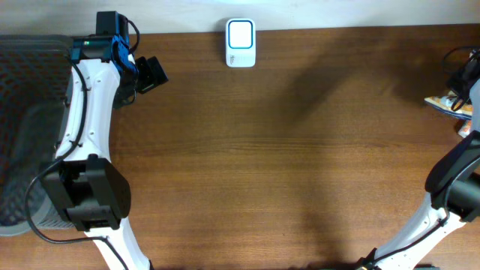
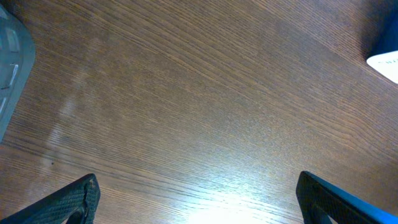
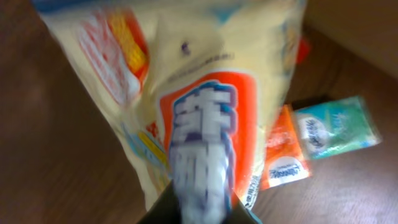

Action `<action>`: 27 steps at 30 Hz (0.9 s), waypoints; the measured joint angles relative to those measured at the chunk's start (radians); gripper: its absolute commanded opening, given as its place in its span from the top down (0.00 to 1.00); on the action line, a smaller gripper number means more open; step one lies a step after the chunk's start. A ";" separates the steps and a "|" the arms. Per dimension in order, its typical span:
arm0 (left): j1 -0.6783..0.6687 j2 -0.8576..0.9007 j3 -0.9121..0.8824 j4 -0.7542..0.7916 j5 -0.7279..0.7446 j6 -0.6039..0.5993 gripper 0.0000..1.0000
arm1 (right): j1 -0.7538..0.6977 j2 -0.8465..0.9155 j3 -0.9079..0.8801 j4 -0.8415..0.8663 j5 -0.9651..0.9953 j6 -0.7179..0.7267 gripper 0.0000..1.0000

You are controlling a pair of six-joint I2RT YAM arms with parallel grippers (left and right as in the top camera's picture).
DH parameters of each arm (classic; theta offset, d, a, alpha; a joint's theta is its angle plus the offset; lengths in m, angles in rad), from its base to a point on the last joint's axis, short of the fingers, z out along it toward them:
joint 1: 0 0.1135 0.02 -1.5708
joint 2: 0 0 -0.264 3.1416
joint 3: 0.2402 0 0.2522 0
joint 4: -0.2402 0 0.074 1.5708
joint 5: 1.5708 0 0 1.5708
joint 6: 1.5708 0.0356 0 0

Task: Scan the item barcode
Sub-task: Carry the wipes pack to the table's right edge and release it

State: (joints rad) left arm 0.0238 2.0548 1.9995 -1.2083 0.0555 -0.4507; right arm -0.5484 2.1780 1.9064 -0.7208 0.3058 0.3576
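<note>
Overhead, the left arm (image 1: 86, 112) reaches along the left side of the wooden table (image 1: 285, 165), and the left gripper (image 1: 152, 73) hangs over the far-left corner beside a grey mesh basket (image 1: 22, 112). A white barcode scanner (image 1: 241, 43) sits at the far edge, near the middle. The right arm (image 1: 450, 187) stretches to the far right edge, where colourful packets (image 1: 448, 103) lie half out of frame.

In the left wrist view, the two fingertips (image 2: 74, 202) stand wide apart at the bottom corners, with only bare wood between them. A translucent container edge (image 2: 9, 62) shows at the upper left.

In the right wrist view, a yellow snack bag (image 3: 186, 81) with an orange and blue label fills the frame, blurred. Its lower end runs down between the fingers of the right gripper (image 3: 196, 213), which are closed on it. Behind it, an orange packet (image 3: 283, 155) and a green packet (image 3: 336, 127) lie on the table.
</note>
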 measured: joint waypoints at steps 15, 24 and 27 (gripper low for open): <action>0.000 0.000 0.000 0.000 0.000 0.000 0.01 | 0.006 -0.218 -0.005 -0.024 -0.032 0.009 0.10; 0.000 0.000 0.000 0.000 0.000 0.000 0.01 | 0.287 -0.719 0.004 -0.227 -0.148 0.010 0.10; 0.000 0.000 0.000 0.000 0.000 0.000 0.01 | 0.405 -0.814 -0.093 -0.237 -0.150 0.009 0.09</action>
State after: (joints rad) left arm 0.0238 2.0548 1.9995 -1.2079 0.0555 -0.4507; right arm -0.1432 1.3643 1.8133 -0.9581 0.1558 0.3668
